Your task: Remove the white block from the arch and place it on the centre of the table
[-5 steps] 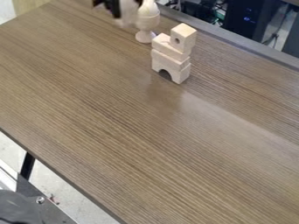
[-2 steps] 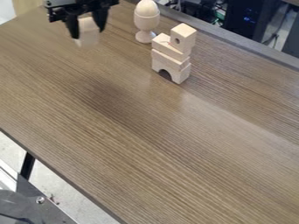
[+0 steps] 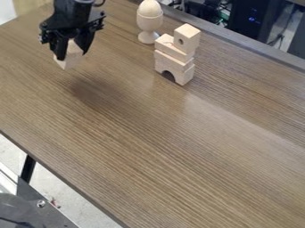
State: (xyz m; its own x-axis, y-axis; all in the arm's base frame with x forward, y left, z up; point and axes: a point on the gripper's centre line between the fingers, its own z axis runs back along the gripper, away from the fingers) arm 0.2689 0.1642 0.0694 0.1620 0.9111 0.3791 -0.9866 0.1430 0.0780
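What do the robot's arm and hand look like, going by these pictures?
The arm is black. The hand is black too, with a wide, angular body and knobbly side edges with small pale specks. Its two black fingers narrow toward their tips. A thin dark cable curves beside the arm.

The block [image 3: 69, 61], pale and angular, is tilted in the gripper [image 3: 72, 56], raised above the brown, wood-grained table [image 3: 149, 147], towards the upper left of the view. The arch [image 3: 184, 76], also pale, stands upright on the table near its far edge, curved opening downward, with other blocks [image 3: 173, 50] stacked on top
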